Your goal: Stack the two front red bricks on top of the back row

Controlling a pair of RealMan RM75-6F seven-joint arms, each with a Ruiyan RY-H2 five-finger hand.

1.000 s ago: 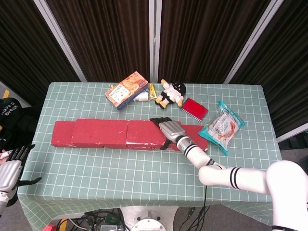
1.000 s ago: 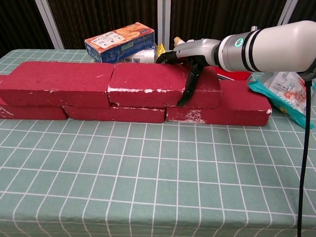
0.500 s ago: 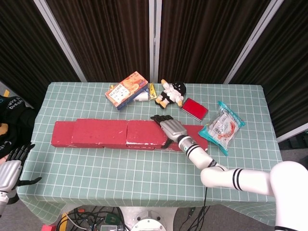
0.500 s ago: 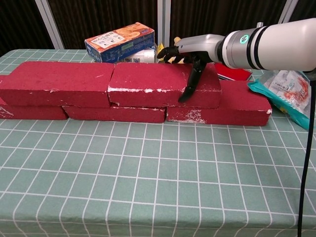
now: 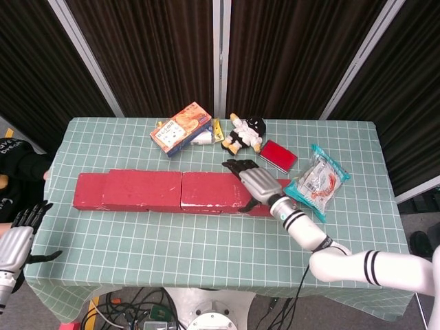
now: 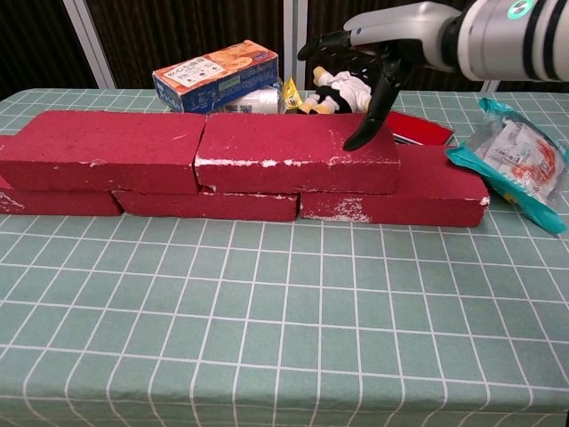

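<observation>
Right robot hand (image 6: 384,46), metallic, fingers spread and empty, hovers above rough rectangular red bricks (image 6: 293,151).

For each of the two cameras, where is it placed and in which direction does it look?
Head view: high above the table's near edge, looking steeply down at the table; both robot hands show, left at the frame's lower left, right by the red bricks.
Chest view: well above table height, angled down, facing the bricks' front; only the right robot hand shows.
Shared: bricks, right robot hand, orange box.
</observation>
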